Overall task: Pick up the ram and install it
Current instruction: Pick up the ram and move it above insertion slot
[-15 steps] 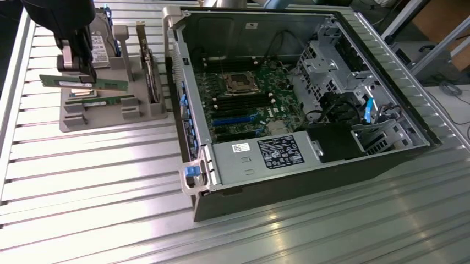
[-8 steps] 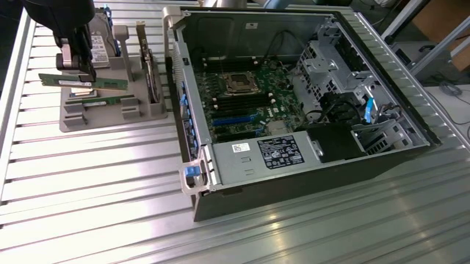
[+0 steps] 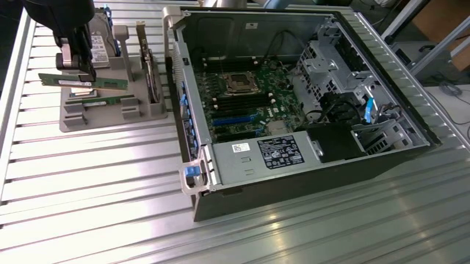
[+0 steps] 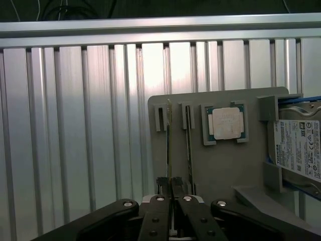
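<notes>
Exterior view: at its left, the gripper (image 3: 83, 72) is pinched narrow on the ram (image 3: 55, 80). It holds the ram level at the gray holder (image 3: 110, 118), just beside a second stick (image 3: 103, 100) seated in a slot. At the view's right stands the open computer case (image 3: 309, 190), well apart from the ram.

At the exterior view's left of computer case (image 3: 220, 27), stand (image 3: 110, 118); above stand, ram (image 3: 110, 84) pinched in gripper (image 3: 82, 77), second stick (image 3: 103, 100) just beside.

Oblique overview; close wrist view; shared holder (image 3: 147, 115)
</notes>
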You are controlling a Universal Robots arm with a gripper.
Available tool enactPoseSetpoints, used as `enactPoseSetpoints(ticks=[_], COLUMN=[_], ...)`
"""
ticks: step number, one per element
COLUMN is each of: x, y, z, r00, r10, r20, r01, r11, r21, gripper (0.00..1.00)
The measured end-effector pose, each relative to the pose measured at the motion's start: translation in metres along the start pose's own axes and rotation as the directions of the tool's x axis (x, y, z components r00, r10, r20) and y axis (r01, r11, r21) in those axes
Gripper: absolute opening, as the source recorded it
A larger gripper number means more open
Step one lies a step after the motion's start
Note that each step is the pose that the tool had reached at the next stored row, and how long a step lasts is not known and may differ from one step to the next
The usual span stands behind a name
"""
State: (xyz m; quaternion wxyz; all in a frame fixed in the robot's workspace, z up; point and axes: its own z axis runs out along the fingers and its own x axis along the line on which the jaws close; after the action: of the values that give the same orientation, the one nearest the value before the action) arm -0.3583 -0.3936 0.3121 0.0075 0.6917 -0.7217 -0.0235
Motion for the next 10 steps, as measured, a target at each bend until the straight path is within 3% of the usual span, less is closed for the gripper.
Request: enactPoseSetpoints(ticks=[10], x=[0.0000], y=[0.0001], z=[-0.0013], r00=[1.0000], r10=[0.000], r20=[-0.0001], r01=[0.000], r11=[1.0000], r21=[-0.0001], gripper=[0.13])
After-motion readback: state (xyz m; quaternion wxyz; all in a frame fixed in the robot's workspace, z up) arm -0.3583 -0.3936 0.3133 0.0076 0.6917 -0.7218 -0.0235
